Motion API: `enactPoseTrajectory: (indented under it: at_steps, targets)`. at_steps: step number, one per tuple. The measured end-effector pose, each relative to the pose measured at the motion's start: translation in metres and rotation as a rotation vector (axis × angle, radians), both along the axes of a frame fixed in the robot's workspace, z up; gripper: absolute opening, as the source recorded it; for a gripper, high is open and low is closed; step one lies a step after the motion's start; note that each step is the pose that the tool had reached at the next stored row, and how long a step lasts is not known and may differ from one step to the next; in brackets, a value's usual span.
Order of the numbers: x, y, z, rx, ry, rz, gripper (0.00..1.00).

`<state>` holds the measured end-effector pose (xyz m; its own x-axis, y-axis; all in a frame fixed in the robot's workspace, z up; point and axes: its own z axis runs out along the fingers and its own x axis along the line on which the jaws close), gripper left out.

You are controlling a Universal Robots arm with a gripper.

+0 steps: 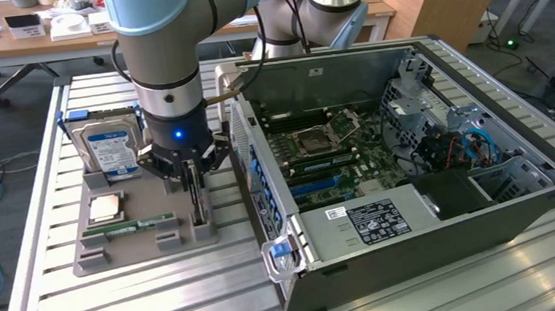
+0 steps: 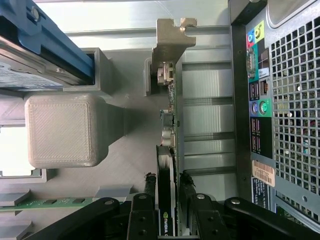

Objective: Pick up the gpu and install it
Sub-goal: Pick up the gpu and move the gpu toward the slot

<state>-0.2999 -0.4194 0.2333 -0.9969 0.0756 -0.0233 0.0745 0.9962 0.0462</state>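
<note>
The gpu (image 1: 196, 204) stands on edge in a slot of the grey parts holder (image 1: 118, 260), beside the open computer case (image 1: 399, 224). My gripper (image 1: 194, 185) reaches straight down over it. In the wrist view the gpu (image 2: 169, 107) runs away from me, dark board with its silvery bracket at the far end. My gripper (image 2: 167, 181) straddles the near end, and the fingertips (image 2: 150, 181) lie against both faces of the card. The card still sits in its slot.
The holder also carries a hard drive (image 1: 111, 149), a processor chip (image 1: 105, 206) and a green memory stick (image 1: 131, 226). The case's rear port panel (image 2: 260, 110) stands close beside the gpu. The motherboard (image 1: 336, 155) lies exposed inside the case.
</note>
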Motion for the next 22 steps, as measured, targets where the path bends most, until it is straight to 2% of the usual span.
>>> enactPoseTrajectory:
  at_steps: [13, 15, 16, 22]
  targets:
    - [-0.0005, 0.0000, 0.0000, -0.0001, 0.0001, 0.000, 0.33]
    - [-0.0006, 0.0000, 0.0001, -0.0001, 0.0004, 0.000, 0.32]
    - [-0.0006, 0.0000, 0.0001, -0.0001, 0.0003, 0.000, 0.26]
    - [-0.0006, 0.0000, 0.0000, -0.0001, 0.0002, 0.000, 0.26]
